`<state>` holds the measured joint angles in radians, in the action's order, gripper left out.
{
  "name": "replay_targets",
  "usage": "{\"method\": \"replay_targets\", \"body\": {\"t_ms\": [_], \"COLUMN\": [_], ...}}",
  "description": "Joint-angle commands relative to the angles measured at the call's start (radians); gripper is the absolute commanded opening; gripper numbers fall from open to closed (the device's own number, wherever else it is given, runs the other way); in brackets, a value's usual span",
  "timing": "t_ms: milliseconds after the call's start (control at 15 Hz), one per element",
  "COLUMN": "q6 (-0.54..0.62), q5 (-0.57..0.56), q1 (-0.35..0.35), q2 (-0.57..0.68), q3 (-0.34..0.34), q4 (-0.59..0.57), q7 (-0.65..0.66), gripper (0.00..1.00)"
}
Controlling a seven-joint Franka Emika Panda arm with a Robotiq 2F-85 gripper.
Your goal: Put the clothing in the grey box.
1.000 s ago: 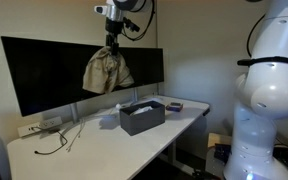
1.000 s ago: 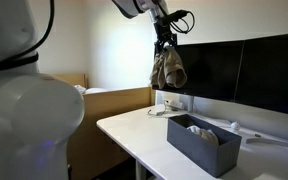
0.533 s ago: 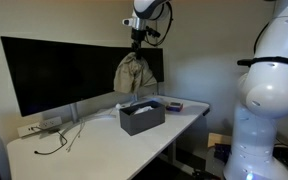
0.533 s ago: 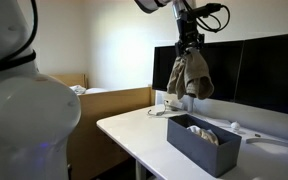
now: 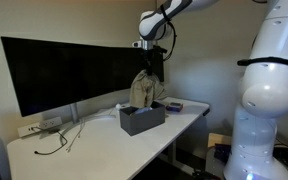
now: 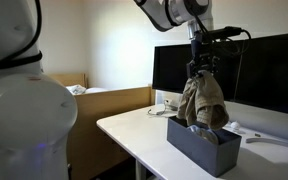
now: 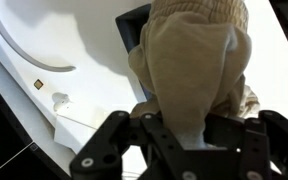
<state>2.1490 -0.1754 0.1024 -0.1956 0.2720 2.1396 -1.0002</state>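
A tan piece of clothing [image 5: 143, 90] hangs from my gripper [image 5: 151, 70] in both exterior views, its lower end reaching into the grey box [image 5: 141, 117]. It also shows in an exterior view [image 6: 204, 102], draped into the box [image 6: 202, 145]. In the wrist view the clothing [image 7: 192, 60] fills the frame between my fingers [image 7: 189, 128], which are shut on it. A corner of the box [image 7: 132, 22] shows beneath it.
The white desk [image 5: 94, 142] carries a large black monitor [image 5: 59, 68] at the back, loose cables [image 5: 52, 140] and a small dark object [image 5: 174, 105] beside the box. A wooden bed frame [image 6: 114, 100] stands beyond the desk.
My gripper has carried the clothing sideways from in front of the monitor to above the grey box and lowered it, so its bottom now dips into the box.
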Motion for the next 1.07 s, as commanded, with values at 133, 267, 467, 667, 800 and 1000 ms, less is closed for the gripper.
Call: {"method": "replay_targets", "body": {"t_ms": [133, 267, 467, 667, 800, 1000], "q6": [0.125, 0.17, 0.212, 0.233, 0.275, 0.357], "q5": [-0.034, -0.045, -0.065, -0.107, -0.15, -0.258], "q1": [0.019, 0.022, 0.027, 0.036, 0.046, 0.062], "q2": [0.106, 0.143, 0.193, 0.24, 0.269, 0.309], "q3": [-0.035, -0.044, -0.052, -0.05, -0.044, -0.034], "q4": [-0.009, -0.008, 0.011, 0.039, 0.072, 0.134], "q7": [0.009, 0.023, 0.048, 0.084, 0.12, 0.208], "gripper": [0.06, 0.07, 0.06, 0.06, 0.06, 0.06]}}
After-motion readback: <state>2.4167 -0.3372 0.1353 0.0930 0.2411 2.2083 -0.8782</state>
